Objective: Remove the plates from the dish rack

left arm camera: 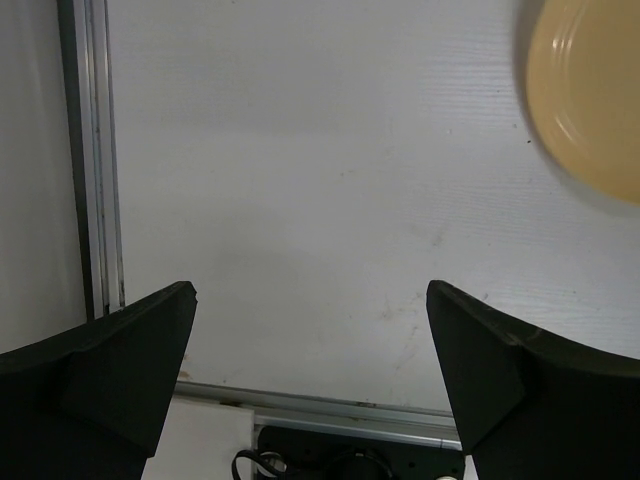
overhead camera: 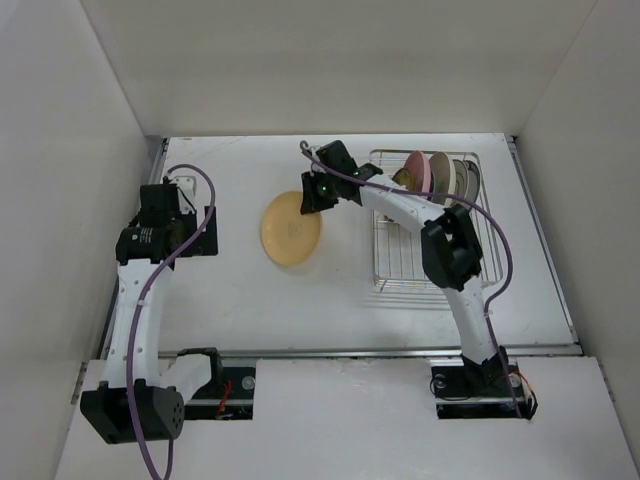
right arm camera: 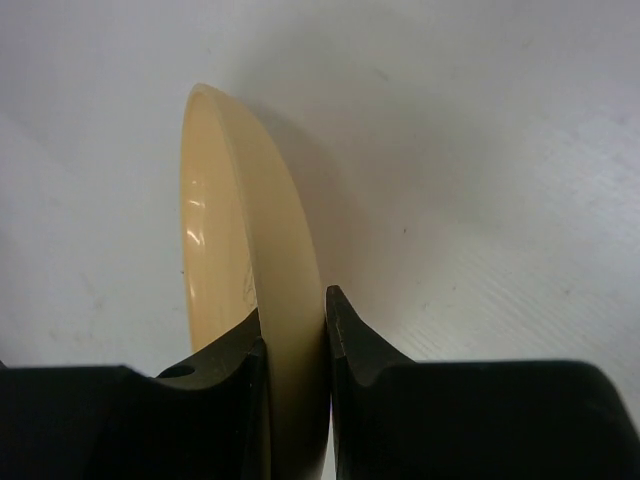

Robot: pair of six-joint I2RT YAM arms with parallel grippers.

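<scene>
While the right gripper point(right arm camera: 295, 325) pinches the cream-yellow plate point(right arm camera: 265, 230) by its rim between its fingers point(right arm camera: 225, 365), the plate hangs tilted over the desk point(overhead camera: 300, 300), just left of the dish rack point(overhead camera: 400, 270). It is glossy and plain, with a raised lip. A pink plate point(overhead camera: 418, 170) stands upright in the rack's far end. The left gripper point(left arm camera: 310, 300) has its fingers spread wide above bare desk
</scene>
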